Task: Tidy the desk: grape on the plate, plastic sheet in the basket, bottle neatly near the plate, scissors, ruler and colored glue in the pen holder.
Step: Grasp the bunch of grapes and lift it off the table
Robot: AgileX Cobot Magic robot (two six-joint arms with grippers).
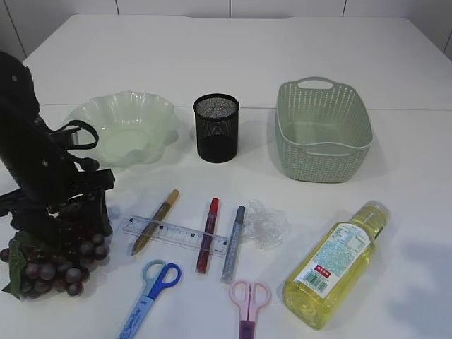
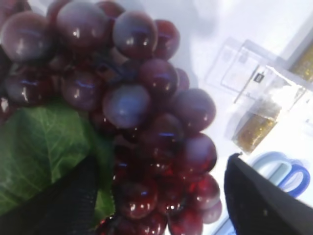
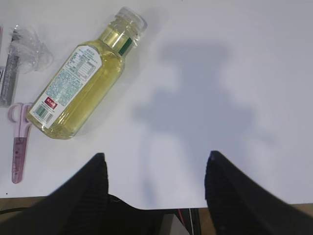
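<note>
Left gripper [image 2: 156,205] on my end sits spread wide around the dark purple grape bunch [image 1: 60,258] at the table's front-left corner, not clamped; right gripper [image 3: 154,183] also gapes, holding nothing, over bare white table [image 3: 234,73] beside the lying yellow plastic bottle [image 3: 80,83]; ruffled pale green plate [image 1: 127,127] sits behind the grapes.

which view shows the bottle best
The right wrist view: the bottle lies whole on its side, label and cap clear. The exterior view shows it whole too, but smaller. The left wrist view does not show it.
</note>
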